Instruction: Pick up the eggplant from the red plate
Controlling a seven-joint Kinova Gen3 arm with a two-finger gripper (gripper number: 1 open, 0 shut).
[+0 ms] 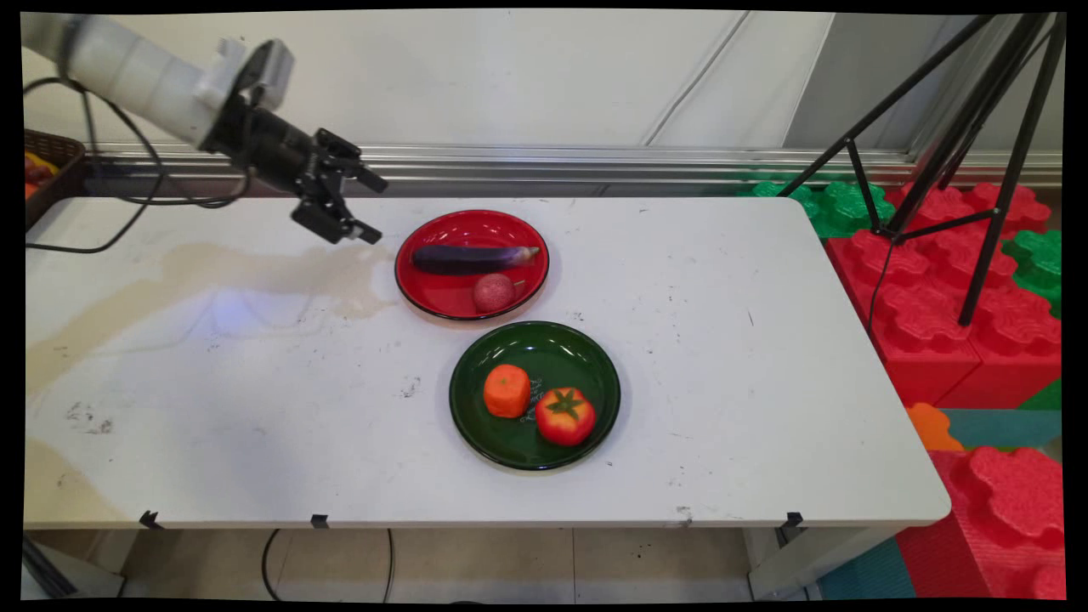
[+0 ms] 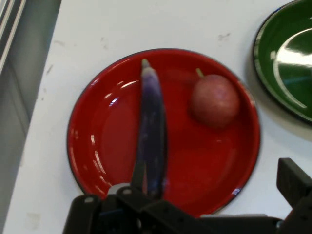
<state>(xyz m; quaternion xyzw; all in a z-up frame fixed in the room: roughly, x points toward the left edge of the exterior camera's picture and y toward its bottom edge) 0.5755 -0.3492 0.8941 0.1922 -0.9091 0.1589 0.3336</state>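
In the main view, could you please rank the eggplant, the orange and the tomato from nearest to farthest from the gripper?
From the gripper:
1. Eggplant, lying across the red plate, just to the picture's right of the gripper.
2. Orange, left side of the green plate.
3. Tomato, on that plate's right, toward the table's near edge.

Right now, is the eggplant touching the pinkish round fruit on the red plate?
Apart. The hand view shows a strip of bare red plate between the eggplant and the round fruit; the main view leaves it unclear.
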